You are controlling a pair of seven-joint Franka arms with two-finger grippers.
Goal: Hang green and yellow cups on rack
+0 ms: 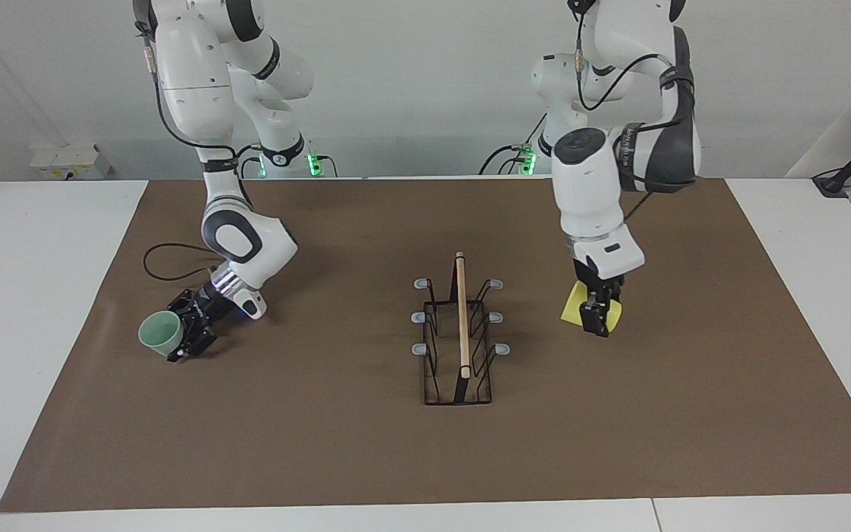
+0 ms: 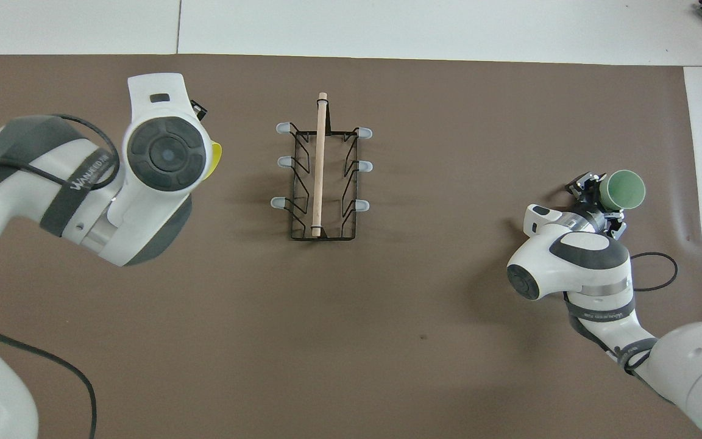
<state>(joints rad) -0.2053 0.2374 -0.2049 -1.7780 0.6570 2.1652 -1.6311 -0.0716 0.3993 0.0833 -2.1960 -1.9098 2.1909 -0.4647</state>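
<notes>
The black wire rack with its wooden top bar stands mid-mat; in the overhead view the rack shows grey-tipped pegs along both sides. My left gripper points down over the mat beside the rack, toward the left arm's end, and is shut on the yellow cup. From overhead only a sliver of the yellow cup shows past the wrist. The mint green cup lies tilted low on the mat at the right arm's end. My right gripper is closing on its base, and overhead the green cup sticks out of it.
A brown mat covers most of the white table. A black cable loop lies on the mat beside the right arm, nearer to the robots than the green cup.
</notes>
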